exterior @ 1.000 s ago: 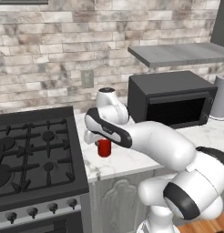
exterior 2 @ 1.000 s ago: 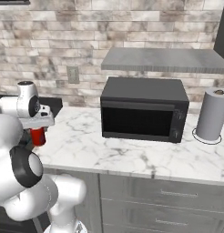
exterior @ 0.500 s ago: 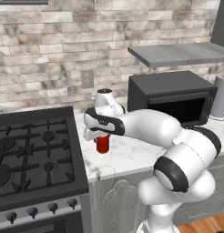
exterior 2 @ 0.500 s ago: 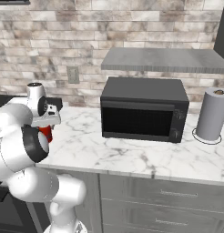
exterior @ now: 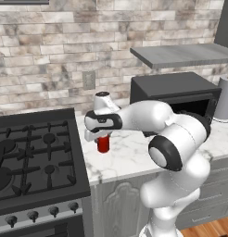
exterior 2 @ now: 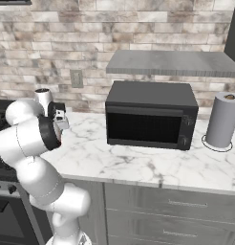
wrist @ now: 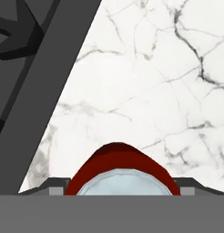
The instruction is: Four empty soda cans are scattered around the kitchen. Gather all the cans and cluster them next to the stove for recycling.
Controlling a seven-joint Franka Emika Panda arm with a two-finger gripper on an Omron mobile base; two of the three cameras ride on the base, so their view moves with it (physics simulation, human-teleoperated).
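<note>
One red can (exterior: pixel 103 144) pinched in the hand (exterior: pixel 101 137), stove (exterior: pixel 37 152) beside, microwave (exterior: pixel 174 95) behind.

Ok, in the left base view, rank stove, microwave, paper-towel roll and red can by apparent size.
Largest to smallest:
1. stove
2. microwave
3. paper-towel roll, cut off by the frame edge
4. red can, partly hidden under the gripper

A soda can (exterior: pixel 103 144) is being held upright directly beneath the gripper (exterior: pixel 98 134), above the counter (exterior: pixel 129 157), with the stove (exterior: pixel 34 157) just left of it.
</note>
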